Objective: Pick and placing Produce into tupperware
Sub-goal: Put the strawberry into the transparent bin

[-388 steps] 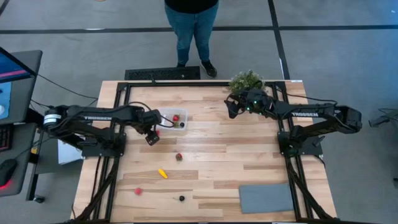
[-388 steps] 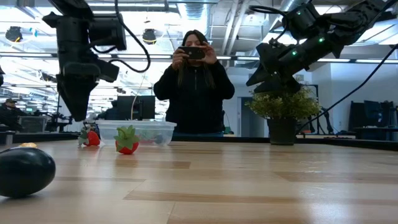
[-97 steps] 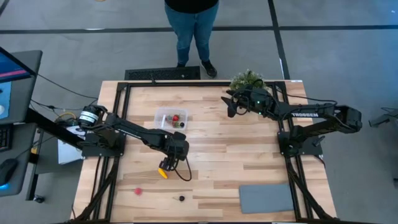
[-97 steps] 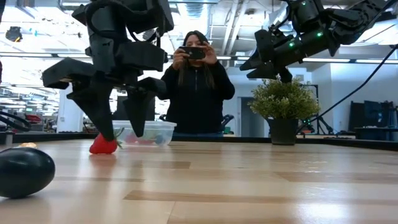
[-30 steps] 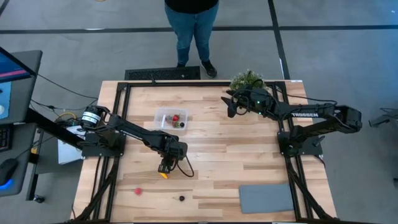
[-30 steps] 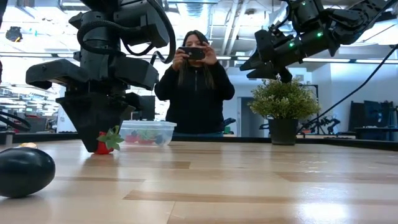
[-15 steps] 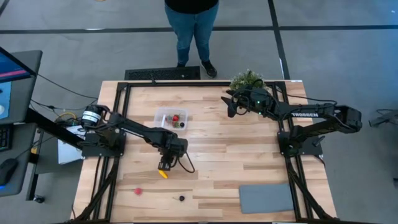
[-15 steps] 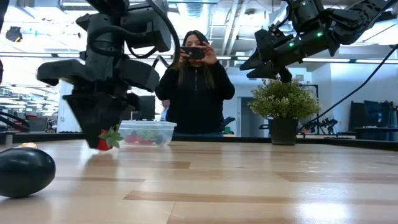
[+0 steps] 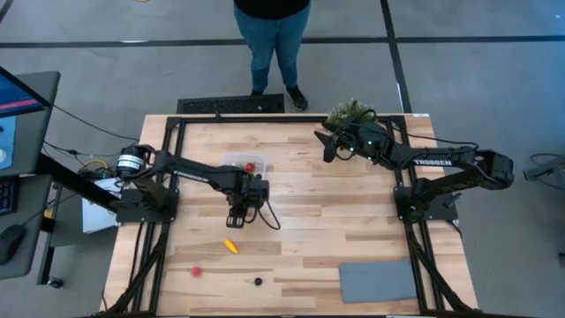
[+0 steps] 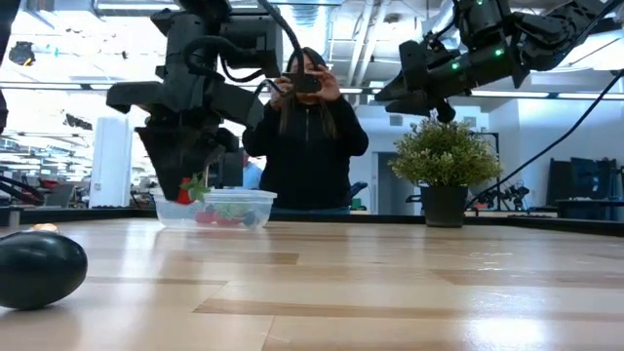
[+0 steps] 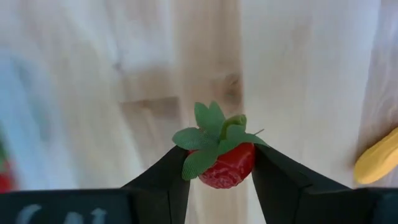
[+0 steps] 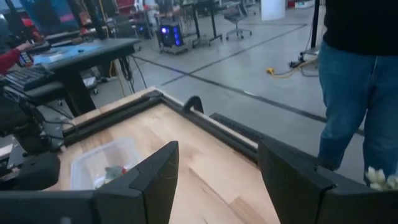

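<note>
Left end effector [image 11: 219, 163] clamps a strawberry [image 11: 227, 164] above the bench [image 9: 353, 221], beside the tupperware [image 9: 240, 162] at upper centre-left; right end effector [image 12: 217, 163] waits open, upper right.

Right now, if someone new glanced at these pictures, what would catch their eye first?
Probably the left gripper holding a red strawberry with green leaves above the wood table, close beside the clear tupperware. Next, the person behind the table holding up a phone, and the right gripper raised open near the potted plant.

red strawberry [image 11: 229, 167] in left end effector [image 11: 219, 177]
</note>
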